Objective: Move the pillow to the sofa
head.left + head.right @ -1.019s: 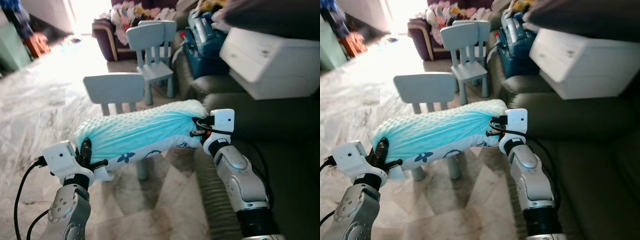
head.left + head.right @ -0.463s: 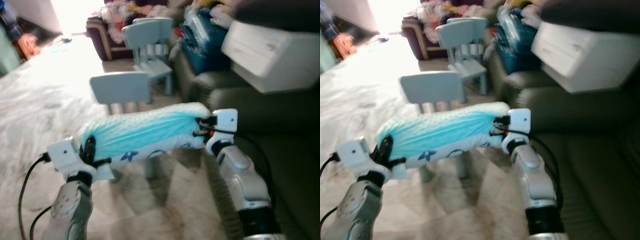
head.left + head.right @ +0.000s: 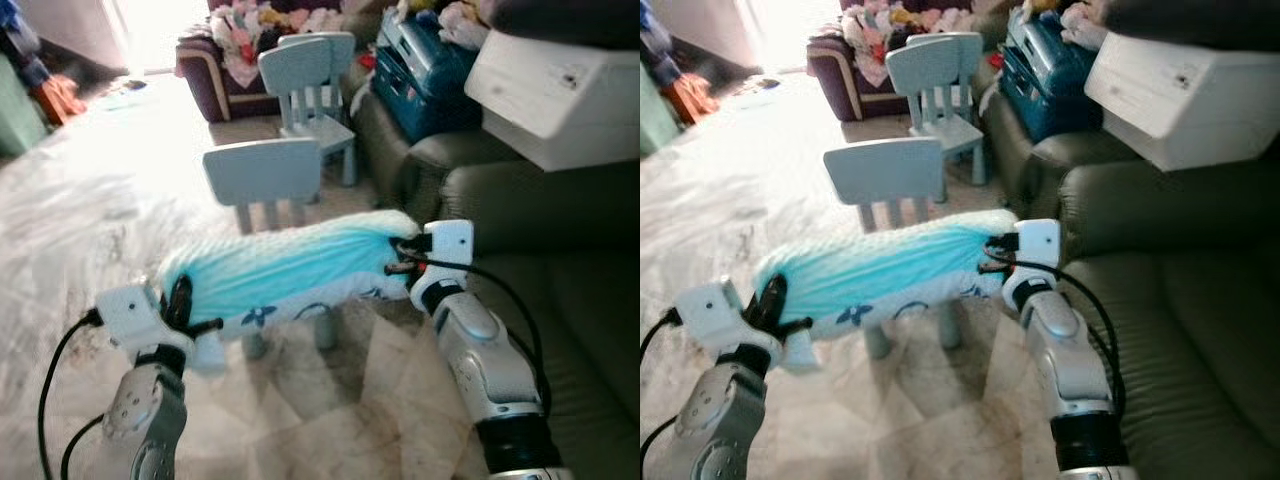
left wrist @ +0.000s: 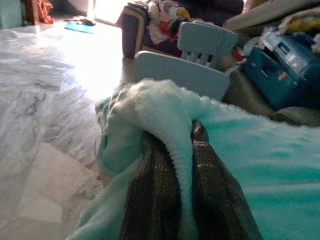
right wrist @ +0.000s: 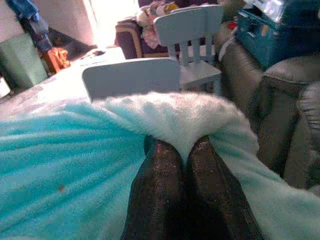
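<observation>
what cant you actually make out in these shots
- Underside of the pillow: head views look down on it.
- Seat of the near chair: the pillow covers it.
- Left hand and right hand fingertips: buried in pillow fabric in the wrist views.
- White box on the sofa: cut off by the frame edge.

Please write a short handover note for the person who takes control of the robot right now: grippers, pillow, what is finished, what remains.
Left gripper: shut on one end of the pillow.
Right gripper: shut on the other end.
The pillow hangs between both arms, lifted, in front of a small blue chair.
The sofa is at the robot's right, close to the right arm.
Done: pillow picked up.
Left: carry it over the sofa seat and release.
</observation>
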You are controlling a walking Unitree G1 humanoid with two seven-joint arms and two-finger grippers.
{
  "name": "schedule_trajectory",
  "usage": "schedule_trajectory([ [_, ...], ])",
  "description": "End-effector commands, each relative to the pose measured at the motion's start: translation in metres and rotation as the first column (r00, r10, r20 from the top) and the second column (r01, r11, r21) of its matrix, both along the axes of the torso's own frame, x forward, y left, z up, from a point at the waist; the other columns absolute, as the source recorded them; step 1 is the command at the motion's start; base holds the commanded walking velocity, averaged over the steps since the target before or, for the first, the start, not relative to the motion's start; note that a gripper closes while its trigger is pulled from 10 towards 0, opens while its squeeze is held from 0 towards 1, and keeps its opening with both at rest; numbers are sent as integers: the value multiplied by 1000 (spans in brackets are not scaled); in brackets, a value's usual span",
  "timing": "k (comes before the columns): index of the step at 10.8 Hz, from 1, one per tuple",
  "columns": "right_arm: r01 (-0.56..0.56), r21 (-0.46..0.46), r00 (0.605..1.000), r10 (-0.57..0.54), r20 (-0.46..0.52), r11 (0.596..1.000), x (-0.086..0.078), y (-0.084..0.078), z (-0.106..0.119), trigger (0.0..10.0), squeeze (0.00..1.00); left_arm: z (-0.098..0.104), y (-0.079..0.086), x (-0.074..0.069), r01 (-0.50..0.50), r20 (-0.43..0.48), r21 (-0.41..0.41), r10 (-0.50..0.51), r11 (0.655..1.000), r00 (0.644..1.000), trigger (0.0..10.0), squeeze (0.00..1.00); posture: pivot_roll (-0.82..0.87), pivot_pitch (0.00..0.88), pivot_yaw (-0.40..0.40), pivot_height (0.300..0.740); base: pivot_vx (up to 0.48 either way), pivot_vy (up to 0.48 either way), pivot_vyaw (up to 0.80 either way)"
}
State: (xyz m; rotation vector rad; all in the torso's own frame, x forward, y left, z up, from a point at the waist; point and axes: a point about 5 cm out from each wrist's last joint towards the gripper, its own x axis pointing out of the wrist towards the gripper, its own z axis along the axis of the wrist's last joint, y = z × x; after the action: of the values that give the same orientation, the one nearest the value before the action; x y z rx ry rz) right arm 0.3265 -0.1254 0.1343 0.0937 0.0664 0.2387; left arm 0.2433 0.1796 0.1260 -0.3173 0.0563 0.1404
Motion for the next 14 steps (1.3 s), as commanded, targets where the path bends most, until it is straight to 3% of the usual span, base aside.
schedule_trajectory([
  [1, 6, 16, 999, -6, 37, 1000, 3, 3, 10, 10000, 0, -2, 14, -4, -51, -16, 15, 52, 999, 999, 10000, 0, -153, 65, 61, 740, 0, 469, 0],
  [4, 8, 15, 999, -8, 36, 1000, 2, 2, 10, 10000, 0, -1, 13, -3, -50, 1, 22, 50, 999, 999, 10000, 0, -157, 66, 61, 740, 0, 425, 0],
  [9, 26, 39, 999, -27, 32, 999, 1, -1, 10, 10000, 0, -1, 17, -3, -82, -1, 95, 82, 992, 997, 10000, 0, -159, 73, 64, 740, 0, 0, 0],
  [14, 26, 44, 999, -27, 17, 999, 2, 0, 9, 10000, 0, 1, 17, -2, -71, 12, 121, 70, 990, 997, 10000, 0, -158, 73, 68, 740, 0, 0, -786],
])
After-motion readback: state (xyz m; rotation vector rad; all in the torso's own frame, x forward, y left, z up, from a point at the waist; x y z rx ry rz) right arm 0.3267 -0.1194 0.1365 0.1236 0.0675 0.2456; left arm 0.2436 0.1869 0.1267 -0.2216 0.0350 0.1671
